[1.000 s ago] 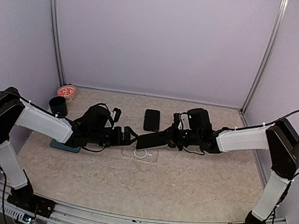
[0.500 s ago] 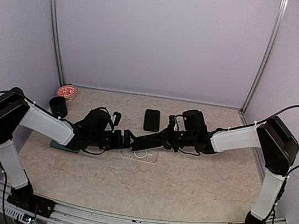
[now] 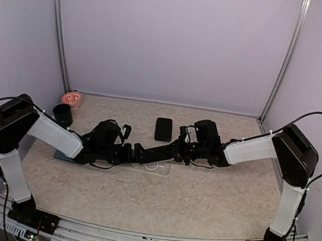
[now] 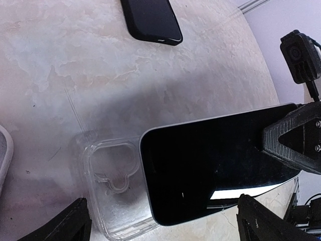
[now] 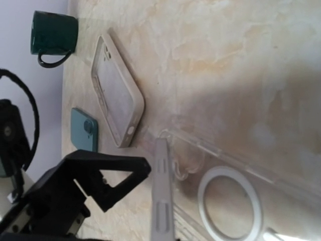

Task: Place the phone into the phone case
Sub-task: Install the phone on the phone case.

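The phone (image 3: 159, 153) is black-screened with a pale edge. My right gripper (image 3: 176, 152) is shut on its right end and holds it tilted, its left end low over the clear phone case (image 3: 151, 166) lying flat on the table. In the left wrist view the phone (image 4: 215, 165) overlaps the case (image 4: 108, 193), leaving the camera cut-out uncovered. My left gripper (image 4: 165, 228) is open, its fingertips (image 4: 75, 221) wide on either side of the phone's end. The right wrist view shows the phone (image 5: 161, 196) edge-on above the case's ring (image 5: 230, 201).
A second black phone or case (image 3: 163, 129) lies behind the work spot. At the left are a dark mug (image 3: 63, 114), a red-and-white dish (image 3: 71, 98) and a teal phone (image 5: 84, 129). A beige case (image 5: 116, 103) lies near the left arm.
My right gripper has carried the phone left and lower, toward the clear case. My left gripper has moved lower, closer to the phone's end.
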Controlling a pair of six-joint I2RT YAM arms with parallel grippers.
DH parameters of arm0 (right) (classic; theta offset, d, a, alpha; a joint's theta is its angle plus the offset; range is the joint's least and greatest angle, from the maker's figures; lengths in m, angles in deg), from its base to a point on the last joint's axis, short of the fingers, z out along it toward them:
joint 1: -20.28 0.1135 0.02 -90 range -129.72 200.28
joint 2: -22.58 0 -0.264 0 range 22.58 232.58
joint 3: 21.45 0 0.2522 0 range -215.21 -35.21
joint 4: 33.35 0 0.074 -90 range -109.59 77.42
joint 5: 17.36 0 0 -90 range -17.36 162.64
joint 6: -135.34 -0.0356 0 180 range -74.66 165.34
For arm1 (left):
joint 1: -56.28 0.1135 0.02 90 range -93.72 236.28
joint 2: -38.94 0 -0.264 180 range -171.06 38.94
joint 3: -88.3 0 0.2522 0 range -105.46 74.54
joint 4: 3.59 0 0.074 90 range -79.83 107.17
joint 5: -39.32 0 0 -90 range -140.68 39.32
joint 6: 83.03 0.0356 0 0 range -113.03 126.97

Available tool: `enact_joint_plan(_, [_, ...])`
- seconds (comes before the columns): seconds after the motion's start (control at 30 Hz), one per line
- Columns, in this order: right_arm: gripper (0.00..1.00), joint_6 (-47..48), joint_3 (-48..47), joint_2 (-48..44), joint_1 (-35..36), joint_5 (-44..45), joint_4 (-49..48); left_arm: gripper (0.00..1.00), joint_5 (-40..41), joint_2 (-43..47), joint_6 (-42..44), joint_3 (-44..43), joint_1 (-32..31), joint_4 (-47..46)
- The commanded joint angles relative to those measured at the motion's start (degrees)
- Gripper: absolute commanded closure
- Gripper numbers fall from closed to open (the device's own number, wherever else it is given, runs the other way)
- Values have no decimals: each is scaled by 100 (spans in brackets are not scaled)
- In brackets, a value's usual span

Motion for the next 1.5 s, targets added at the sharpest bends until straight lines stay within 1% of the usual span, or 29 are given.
enact_joint_plan(0.0, [100, -89, -204, 129, 88, -120, -400, 1, -46, -150, -56, 29, 32, -197])
enact_joint_plan(0.4, [100, -218, -244, 380, 103, -136, -545, 1, -222, -237, -119, 97, 32, -407])
enact_joint_plan(1.0, [100, -730, -192, 785, 120, -265, -845, 1, -410, -425, -372, 233, -28, -779])
enact_joint_plan(1.23, [100, -693, -331, 931, 132, -205, -723, 1, -441, -426, -338, 174, -69, -747])
enact_joint_plan(1.47, [100, -739, -438, 1258, 131, -585, -862, 1, -370, -470, -251, 89, -54, -567])
